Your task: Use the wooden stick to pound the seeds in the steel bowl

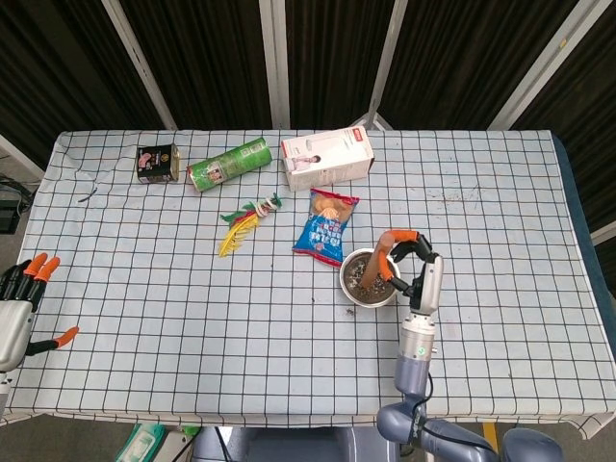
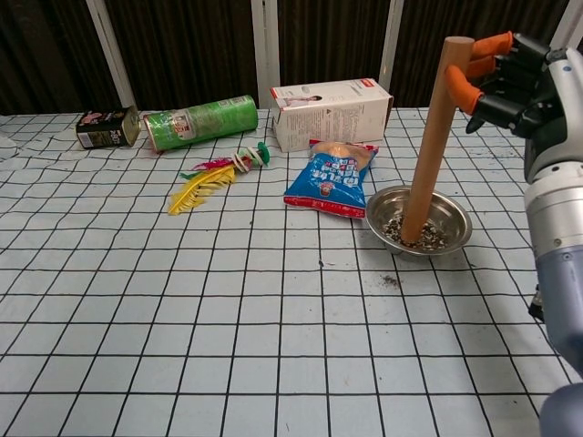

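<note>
The steel bowl [image 2: 453, 221] [image 1: 357, 290] sits right of the table's middle with dark seeds in it. A wooden stick [image 2: 429, 150] [image 1: 381, 260] stands almost upright in the bowl, its lower end down among the seeds. My right hand [image 2: 510, 73] [image 1: 416, 258] grips the stick near its top, orange fingertips wrapped around it. My left hand [image 1: 21, 289] hangs off the table's left edge, fingers spread, holding nothing; the chest view does not show it.
A blue snack bag [image 2: 332, 177] lies just left of the bowl. Behind it are a white carton [image 2: 331, 112], a green can on its side [image 2: 200, 121], a small dark tin [image 2: 107, 127] and a feather toy [image 2: 217, 177]. A few spilled seeds [image 2: 390, 280] lie before the bowl.
</note>
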Robot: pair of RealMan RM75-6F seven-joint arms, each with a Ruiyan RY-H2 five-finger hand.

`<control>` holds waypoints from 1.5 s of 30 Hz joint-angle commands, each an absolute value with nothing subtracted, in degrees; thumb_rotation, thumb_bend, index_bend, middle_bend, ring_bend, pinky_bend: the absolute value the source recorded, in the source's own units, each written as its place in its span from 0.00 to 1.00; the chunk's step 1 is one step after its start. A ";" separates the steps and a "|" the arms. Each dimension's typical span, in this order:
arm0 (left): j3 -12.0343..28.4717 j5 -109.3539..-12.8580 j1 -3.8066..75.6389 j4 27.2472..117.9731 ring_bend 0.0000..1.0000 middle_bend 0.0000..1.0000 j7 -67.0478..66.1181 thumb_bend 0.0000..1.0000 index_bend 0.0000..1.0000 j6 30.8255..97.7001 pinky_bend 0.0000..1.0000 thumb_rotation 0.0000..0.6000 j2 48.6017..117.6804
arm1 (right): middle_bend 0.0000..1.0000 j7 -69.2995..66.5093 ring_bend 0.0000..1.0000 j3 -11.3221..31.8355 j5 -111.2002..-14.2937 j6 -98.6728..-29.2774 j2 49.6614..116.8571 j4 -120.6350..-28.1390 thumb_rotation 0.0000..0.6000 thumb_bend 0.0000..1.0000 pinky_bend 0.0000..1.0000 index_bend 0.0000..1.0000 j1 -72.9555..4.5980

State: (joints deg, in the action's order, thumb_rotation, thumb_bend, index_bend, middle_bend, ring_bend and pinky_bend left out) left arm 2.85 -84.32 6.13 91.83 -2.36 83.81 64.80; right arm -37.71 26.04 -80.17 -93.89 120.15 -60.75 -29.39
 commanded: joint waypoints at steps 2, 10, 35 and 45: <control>2.83 -84.31 6.12 91.85 0.00 0.00 -2.35 0.20 0.02 83.80 0.00 1.00 64.77 | 0.65 -36.18 0.60 27.42 -80.71 -94.00 118.80 -62.99 1.00 0.87 0.66 0.74 -30.57; 2.84 -84.30 6.14 91.92 0.00 0.00 -2.34 0.20 0.02 83.79 0.00 1.00 64.74 | 0.65 -35.24 0.60 27.19 -80.22 -93.58 118.23 -64.17 1.00 0.87 0.66 0.74 -30.54; 2.80 -84.31 6.13 91.72 0.00 0.00 -2.20 0.20 0.02 83.79 0.00 1.00 64.77 | 0.65 -40.07 0.60 23.88 -79.65 -93.93 123.59 -52.50 1.00 0.87 0.66 0.74 -29.24; 2.83 -84.29 6.14 91.80 0.00 0.00 -2.35 0.20 0.02 83.81 0.00 1.00 64.79 | 0.65 -38.45 0.60 26.16 -81.20 -95.23 120.87 -57.04 1.00 0.87 0.66 0.74 -31.05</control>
State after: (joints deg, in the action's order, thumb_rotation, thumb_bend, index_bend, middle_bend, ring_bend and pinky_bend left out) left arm 2.83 -84.29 6.14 91.80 -2.35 83.81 64.79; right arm -39.02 25.51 -80.86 -95.00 121.70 -55.90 -30.59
